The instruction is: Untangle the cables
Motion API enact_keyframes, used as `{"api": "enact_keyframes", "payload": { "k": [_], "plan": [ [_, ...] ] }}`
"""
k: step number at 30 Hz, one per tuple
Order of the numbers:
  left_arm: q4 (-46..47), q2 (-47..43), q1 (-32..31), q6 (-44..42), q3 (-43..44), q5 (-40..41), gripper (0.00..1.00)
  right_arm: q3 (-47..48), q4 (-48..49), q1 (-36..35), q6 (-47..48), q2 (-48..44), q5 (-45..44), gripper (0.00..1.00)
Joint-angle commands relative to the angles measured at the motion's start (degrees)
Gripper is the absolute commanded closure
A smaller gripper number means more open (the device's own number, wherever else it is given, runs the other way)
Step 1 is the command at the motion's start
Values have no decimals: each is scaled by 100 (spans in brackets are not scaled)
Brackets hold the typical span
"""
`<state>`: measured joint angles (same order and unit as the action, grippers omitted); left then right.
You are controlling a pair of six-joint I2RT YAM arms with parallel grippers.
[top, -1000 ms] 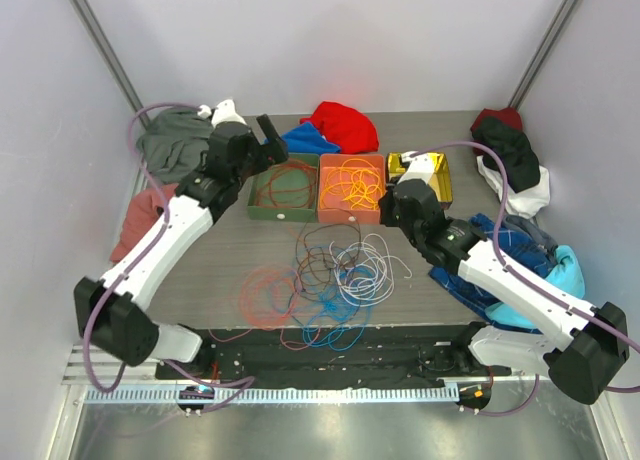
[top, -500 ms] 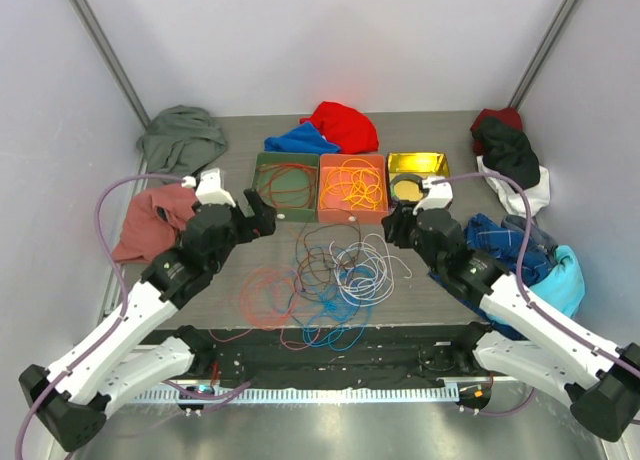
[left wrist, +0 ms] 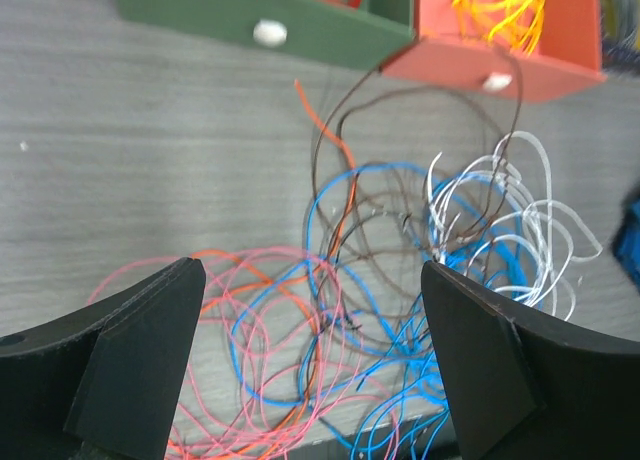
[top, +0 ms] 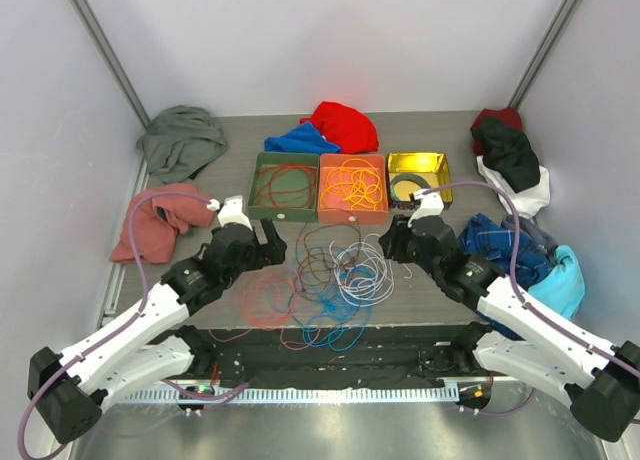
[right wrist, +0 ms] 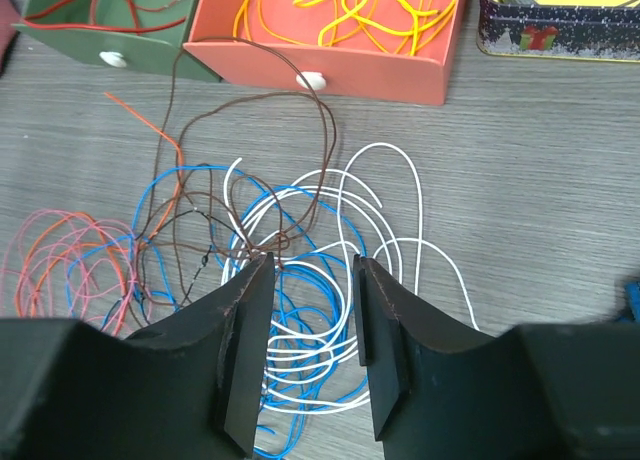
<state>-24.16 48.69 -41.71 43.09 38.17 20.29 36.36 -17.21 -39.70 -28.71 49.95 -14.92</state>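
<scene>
Sprawling cables (top: 330,272) between left hand (top: 271,242) and right hand (top: 387,243)

Robot lab cell: white panel walls (top: 330,40), metal corner posts (top: 104,45).

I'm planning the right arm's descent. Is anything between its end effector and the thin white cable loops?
Nothing visible blocks it: the right end effector hangs open above the thin white cable loops, with only a thin blue cable and a dark brown cable woven through them.
</scene>
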Motion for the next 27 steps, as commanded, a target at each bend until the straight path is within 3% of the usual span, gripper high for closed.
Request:
{"api": "enact_keyframes", "payload": {
  "k": [1, 6, 12, 19, 25, 27],
  "plan": [
    [-131, -18, -56, 279, -143, 26, 6, 56, 69, -37, -82, -197, 147, 56],
    [-809, 675, -56, 463, -47, 387, 0, -76, 60, -29, -214, -144, 200, 57],
    [-564, 1160, -4, 437, -91, 827, 0, -155, 104, -37, -249, -232, 200, 58],
    [-335, 2214, 199, 402, 41, 353, 0, -190, -19, -29, -170, -416, 86, 58],
    [-45, 2593, 365, 428, 85, 238, 12, -243, -36, -46, -144, -478, 33, 58],
    [25, 2698, 453, 454, 102, 229, 23, -252, -28, -29, -144, -469, 15, 58]
  ]
}}
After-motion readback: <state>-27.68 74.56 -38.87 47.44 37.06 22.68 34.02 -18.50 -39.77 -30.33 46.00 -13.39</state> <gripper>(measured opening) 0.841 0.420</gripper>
